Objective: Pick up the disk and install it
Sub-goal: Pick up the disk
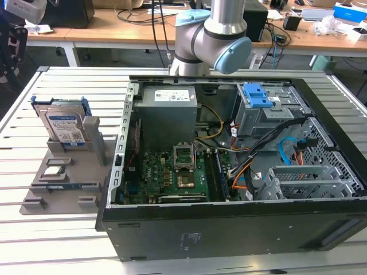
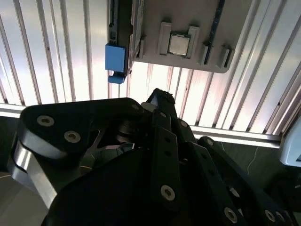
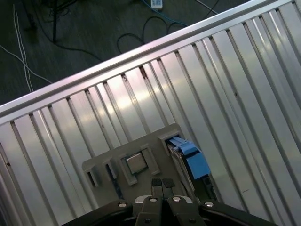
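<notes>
Slatted metal table (image 1: 34,240) holds the disk (image 1: 64,127) upright in a grey holder (image 1: 74,172), at the exterior view's left. Stiff, dense, shock-sensitive; likely best pinched across its blue-framed edges. The gripper (image 3: 162,184) hangs closed, empty.

Labels on the disk (image 1: 64,127) and the power supply (image 1: 167,112) carry print too small to read.
</notes>
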### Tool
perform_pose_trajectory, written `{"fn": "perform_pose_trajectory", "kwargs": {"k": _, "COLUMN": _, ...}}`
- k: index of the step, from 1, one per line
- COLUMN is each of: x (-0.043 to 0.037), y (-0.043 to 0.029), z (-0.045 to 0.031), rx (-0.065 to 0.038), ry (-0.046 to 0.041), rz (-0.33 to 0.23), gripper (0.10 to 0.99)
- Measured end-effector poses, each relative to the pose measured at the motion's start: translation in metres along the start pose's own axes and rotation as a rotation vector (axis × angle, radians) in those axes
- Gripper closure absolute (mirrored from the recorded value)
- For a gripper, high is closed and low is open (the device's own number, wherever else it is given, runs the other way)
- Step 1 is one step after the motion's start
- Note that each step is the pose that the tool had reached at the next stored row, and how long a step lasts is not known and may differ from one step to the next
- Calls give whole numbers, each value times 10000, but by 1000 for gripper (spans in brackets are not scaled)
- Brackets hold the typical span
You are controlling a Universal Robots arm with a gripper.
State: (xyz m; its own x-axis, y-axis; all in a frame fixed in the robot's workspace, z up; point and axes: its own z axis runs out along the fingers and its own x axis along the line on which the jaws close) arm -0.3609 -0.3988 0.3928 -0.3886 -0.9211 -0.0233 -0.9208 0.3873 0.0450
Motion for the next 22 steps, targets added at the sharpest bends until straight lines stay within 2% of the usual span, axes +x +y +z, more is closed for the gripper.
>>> {"fn": "perform_pose_trajectory", "kwargs": {"k": 6, "x": 0, "y": 0, "z": 0, "rx": -14, "ry": 28, "rz": -606, "gripper": 980}}
{"fn": "perform_pose_trajectory", "kwargs": {"k": 9, "x": 0, "y": 0, "z": 0, "rx": -28, "ry": 55, "rz": -1210, "gripper": 980}}
{"fn": "perform_pose_trajectory", "kwargs": {"k": 14, "x": 0, "y": 0, "z": 0, "rx": -39, "ry": 76, "rz": -1685, "gripper": 980}}
{"fn": "perform_pose_trajectory", "kwargs": {"k": 22, "x": 0, "y": 0, "z": 0, "rx": -64, "ry": 124, "rz": -2757, "gripper": 980}}
